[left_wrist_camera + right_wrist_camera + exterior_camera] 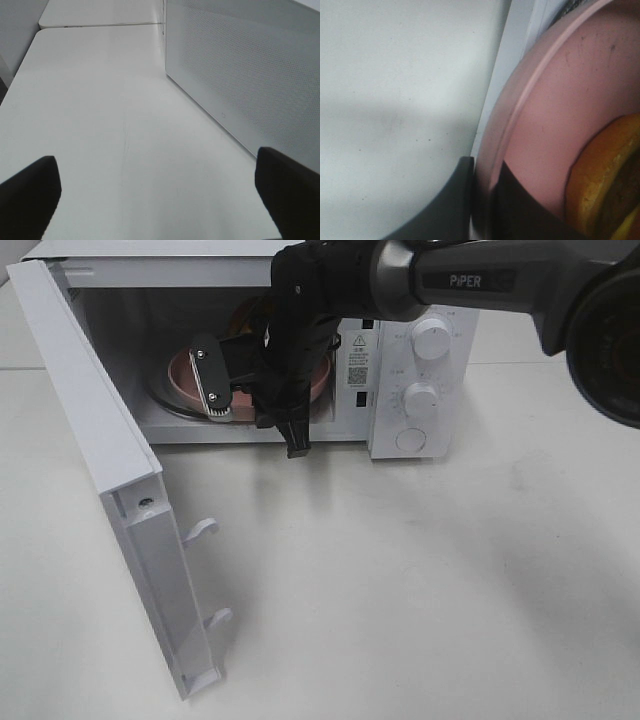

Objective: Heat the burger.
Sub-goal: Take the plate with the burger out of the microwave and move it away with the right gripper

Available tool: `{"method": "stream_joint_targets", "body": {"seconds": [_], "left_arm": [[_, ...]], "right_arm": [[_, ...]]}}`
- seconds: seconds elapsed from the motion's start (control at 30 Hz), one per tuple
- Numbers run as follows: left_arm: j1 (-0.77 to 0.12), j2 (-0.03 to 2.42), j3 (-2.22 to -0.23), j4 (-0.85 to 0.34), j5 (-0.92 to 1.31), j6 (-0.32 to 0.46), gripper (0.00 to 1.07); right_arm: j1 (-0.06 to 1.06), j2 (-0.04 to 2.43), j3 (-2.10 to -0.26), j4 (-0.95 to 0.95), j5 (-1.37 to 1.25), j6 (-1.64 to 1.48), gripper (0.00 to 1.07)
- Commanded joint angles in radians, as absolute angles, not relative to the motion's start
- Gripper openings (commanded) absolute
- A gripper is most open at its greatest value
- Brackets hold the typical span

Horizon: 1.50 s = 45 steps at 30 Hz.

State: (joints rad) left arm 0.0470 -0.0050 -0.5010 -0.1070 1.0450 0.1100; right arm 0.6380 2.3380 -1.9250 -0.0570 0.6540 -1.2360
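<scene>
A white tabletop (pixel 420 570) carries a boxy white microwave (pixel 420 390) with its door (pixel 100 460) swung open. Inside sits the round pink speckled plate (pixel 560 100) bearing the brown-bunned burger (pixel 600 175). The right gripper (pixel 482 200) pinches the plate's rim; the left gripper (pixel 157 195), jaws spread, hovers beside the microwave's perforated side

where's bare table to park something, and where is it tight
Bare table runs wide in front of the microwave, right of its open door. Crowded: the cavity mouth, where the right gripper clamps the pink plate carrying the burger.
</scene>
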Motion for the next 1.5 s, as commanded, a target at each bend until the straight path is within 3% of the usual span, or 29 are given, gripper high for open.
{"method": "stream_joint_targets", "body": {"seconds": [0.03, 0.53, 0.87, 1.5], "left_arm": [[0.053, -0.024, -0.499, -0.108, 1.037, 0.107, 1.01], [0.053, -0.024, -0.499, -0.108, 1.037, 0.107, 1.01], [0.053, -0.024, -0.499, -0.108, 1.037, 0.107, 1.01], [0.053, -0.024, -0.499, -0.108, 1.037, 0.107, 1.01]], "right_arm": [[0.637, 2.248, -1.826, -0.046, 0.518, -1.287, 0.0], [0.637, 2.065, -1.495, 0.014, 0.342, -1.465, 0.0], [0.626, 1.932, -1.316, 0.189, 0.317, -1.729, 0.0], [0.626, 1.66, -0.986, 0.232, 0.256, -1.749, 0.0]]}}
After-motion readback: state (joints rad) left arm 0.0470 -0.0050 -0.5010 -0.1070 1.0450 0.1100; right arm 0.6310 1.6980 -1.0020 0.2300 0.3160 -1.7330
